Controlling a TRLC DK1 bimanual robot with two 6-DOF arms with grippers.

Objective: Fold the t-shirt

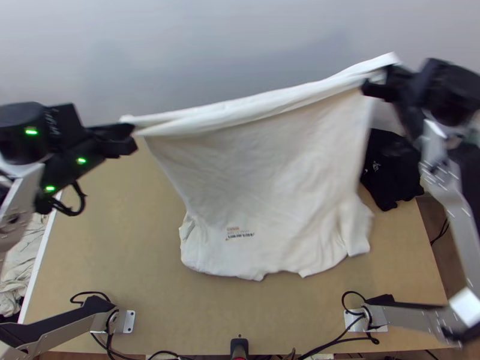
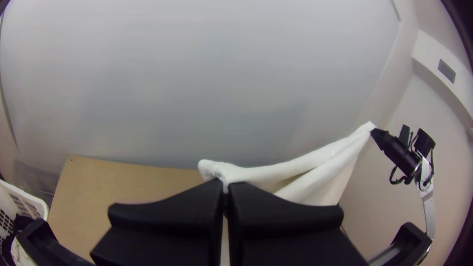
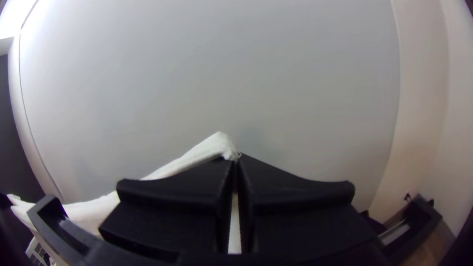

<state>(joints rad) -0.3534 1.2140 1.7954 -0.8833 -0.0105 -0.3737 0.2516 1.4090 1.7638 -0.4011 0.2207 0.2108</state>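
Note:
The white t-shirt [image 1: 258, 174] hangs stretched between both grippers, its upper edge taut and its lower part resting bunched on the table. My left gripper [image 1: 129, 133] holds one upper corner, and my right gripper [image 1: 379, 84] grips the opposite corner, higher in the top view. In the left wrist view, my left gripper [image 2: 225, 189] is shut on the shirt [image 2: 276, 172]. The right wrist view has my right gripper [image 3: 235, 165] shut on a corner of the shirt [image 3: 217, 145]. Small print faces up near the shirt's lower part.
A black cloth [image 1: 391, 171] lies at the table's right edge, beyond the shirt. The wooden table [image 1: 108, 240] extends around the shirt. At the left, a white basket [image 2: 24, 197] with cloth stands beside the table. A pale wall rises behind.

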